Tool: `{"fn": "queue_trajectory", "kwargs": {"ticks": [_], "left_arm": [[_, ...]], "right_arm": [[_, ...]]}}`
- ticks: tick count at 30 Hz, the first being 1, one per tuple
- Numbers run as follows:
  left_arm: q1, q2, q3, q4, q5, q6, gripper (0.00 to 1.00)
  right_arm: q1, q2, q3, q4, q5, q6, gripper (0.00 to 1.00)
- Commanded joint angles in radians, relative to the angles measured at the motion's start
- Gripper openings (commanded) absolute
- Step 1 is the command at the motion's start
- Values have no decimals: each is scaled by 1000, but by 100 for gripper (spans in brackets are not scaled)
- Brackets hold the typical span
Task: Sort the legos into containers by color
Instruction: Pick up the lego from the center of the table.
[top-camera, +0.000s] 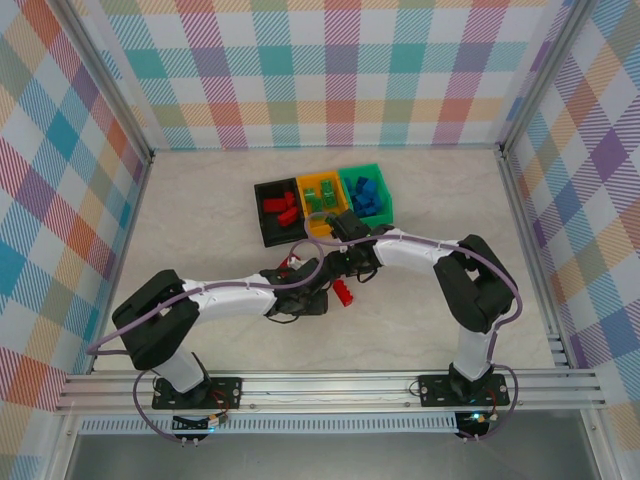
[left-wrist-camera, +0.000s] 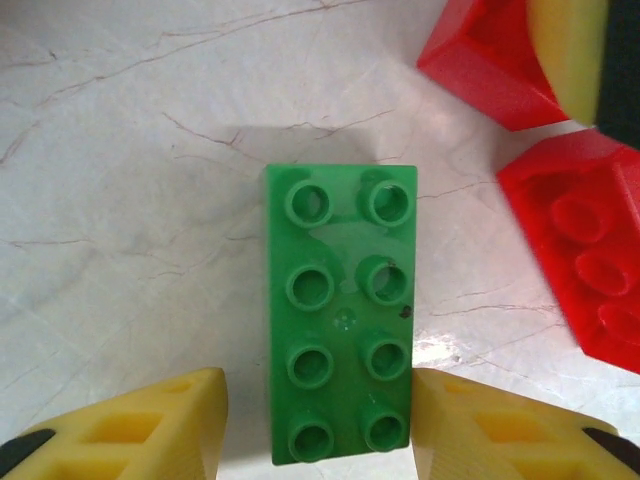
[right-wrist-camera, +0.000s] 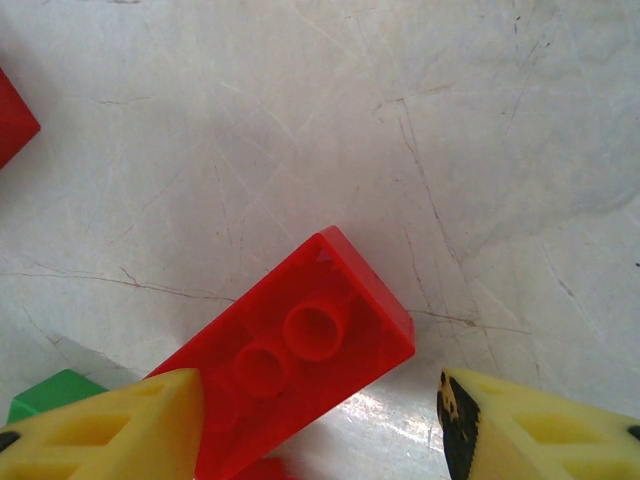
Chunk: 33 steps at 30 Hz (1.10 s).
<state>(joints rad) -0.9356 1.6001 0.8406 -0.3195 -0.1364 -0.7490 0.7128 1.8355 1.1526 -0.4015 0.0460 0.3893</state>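
Three joined containers stand in a row running from 9 to 3 o'clock. The black bin (top-camera: 262, 215) holds red bricks (top-camera: 281, 208), the orange-yellow bin (top-camera: 318, 176) holds green bricks (top-camera: 321, 196), and the green bin (top-camera: 389, 203) holds blue bricks (top-camera: 366, 193). At their 6 o'clock, loose on the surface, a green eight-stud brick (left-wrist-camera: 340, 315) lies flat, studs up. Near it lie a smooth-faced red brick (left-wrist-camera: 480, 60) at 1 o'clock and a hollow-side-up red brick (left-wrist-camera: 585, 265) at 3 o'clock, neither touching it.
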Motion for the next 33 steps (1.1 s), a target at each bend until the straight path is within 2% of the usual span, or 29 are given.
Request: {"fn": "queue_trajectory", "kwargs": {"ticks": [1, 8, 13, 17, 25, 33], "left_arm": [[-6, -1, -14, -63, -41, -30, 49], [-6, -69, -40, -118, -122, -36, 42], [-6, -113, -44, -122, -140, -32, 37], [-6, -156, -63, -93, -134, -25, 28], [-6, -242, -57, -131, -185, -24, 27], [-5, -356, -43, -195, -266, -18, 26]], "right_arm": [[-7, -21, -30, -21, 21, 13, 63], [-7, -31, -39, -4, 11, 15, 63], [-7, -39, -46, 2, 7, 18, 63], [-9, -52, -54, 17, -17, 31, 63], [-24, -88, -72, 28, -26, 35, 63], [-80, -125, -110, 61, -65, 55, 63]]}}
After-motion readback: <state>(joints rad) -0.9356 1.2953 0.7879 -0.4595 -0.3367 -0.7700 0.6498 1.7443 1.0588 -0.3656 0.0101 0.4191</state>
